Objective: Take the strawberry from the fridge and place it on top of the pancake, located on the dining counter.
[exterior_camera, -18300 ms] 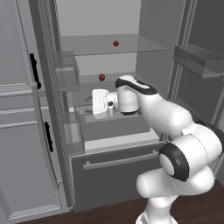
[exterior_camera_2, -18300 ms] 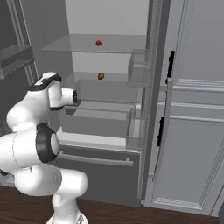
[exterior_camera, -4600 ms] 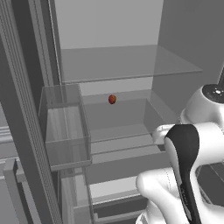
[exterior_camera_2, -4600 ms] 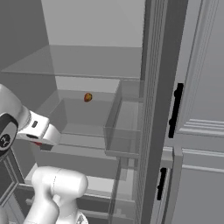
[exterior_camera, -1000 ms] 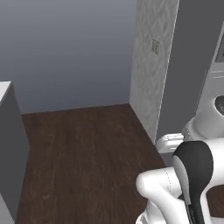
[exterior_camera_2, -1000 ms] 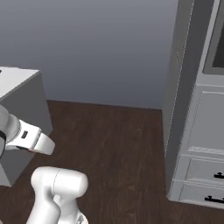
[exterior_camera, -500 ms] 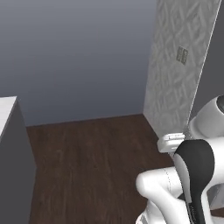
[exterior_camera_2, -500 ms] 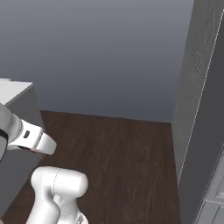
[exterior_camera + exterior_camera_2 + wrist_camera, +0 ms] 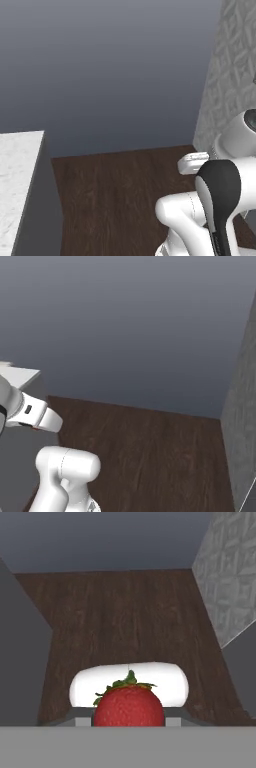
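A red strawberry (image 9: 128, 706) with a green leafy cap sits at the bottom of the hand view, and my gripper (image 9: 128, 721) is shut on it, its tips mostly hidden behind the fruit. A corner of the dining counter (image 9: 17, 167), white marble-look on a grey base, shows at the left of the left base view, and a sliver of the dining counter (image 9: 15, 375) at the left of the right base view. The pancake and the fridge are out of view.
Dark wood floor (image 9: 120, 195) stretches ahead to a plain blue-grey wall (image 9: 110, 70). A grey patterned wall (image 9: 232, 75) stands at the right, and its edge (image 9: 245, 426) closes the right base view. The counter's grey side (image 9: 20, 662) rises at the left of the hand view.
The whole picture has swung with the base: the patterned wall has slid further right and the counter corner has come further in at the left. The arm's pose looks unchanged.
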Robot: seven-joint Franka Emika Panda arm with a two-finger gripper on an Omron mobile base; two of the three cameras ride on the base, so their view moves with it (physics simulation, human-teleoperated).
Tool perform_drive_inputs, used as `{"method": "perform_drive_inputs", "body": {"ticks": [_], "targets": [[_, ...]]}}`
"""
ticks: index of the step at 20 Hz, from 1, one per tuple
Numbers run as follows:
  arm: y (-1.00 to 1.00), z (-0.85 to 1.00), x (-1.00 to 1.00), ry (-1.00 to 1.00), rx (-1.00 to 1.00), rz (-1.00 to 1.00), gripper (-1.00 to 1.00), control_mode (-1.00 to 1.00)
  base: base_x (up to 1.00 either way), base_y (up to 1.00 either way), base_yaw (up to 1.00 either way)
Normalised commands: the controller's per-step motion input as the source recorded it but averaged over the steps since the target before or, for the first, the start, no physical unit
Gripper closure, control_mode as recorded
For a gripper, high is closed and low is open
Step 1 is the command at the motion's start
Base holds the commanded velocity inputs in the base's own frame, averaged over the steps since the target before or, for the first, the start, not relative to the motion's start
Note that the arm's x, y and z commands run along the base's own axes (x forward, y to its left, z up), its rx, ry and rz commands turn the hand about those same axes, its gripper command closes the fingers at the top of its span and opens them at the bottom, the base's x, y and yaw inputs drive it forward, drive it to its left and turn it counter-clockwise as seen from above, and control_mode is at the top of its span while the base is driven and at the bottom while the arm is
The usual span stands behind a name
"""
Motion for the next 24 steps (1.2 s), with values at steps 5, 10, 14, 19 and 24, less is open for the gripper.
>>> {"method": "perform_drive_inputs", "body": {"ticks": [5, 10, 14, 19, 24], "targets": [[0.0, 0.0, 0.0, 0.0, 0.0, 0.0, 1.0, 1.0, 1.0, 0.04, 0.27], [0.0, 0.0, 0.0, 0.0, 0.0, 0.0, 1.0, 1.0, 1.0, 0.0, 0.4], [0.0, 0.0, 0.0, 0.0, 0.0, 0.0, 1.0, 1.0, 1.0, -0.05, 0.45], [0.0, 0.0, 0.0, 0.0, 0.0, 0.0, 1.0, 1.0, 1.0, -0.22, 0.51], [0.0, 0.0, 0.0, 0.0, 0.0, 0.0, 1.0, 1.0, 1.0, -0.44, 0.58]]}}
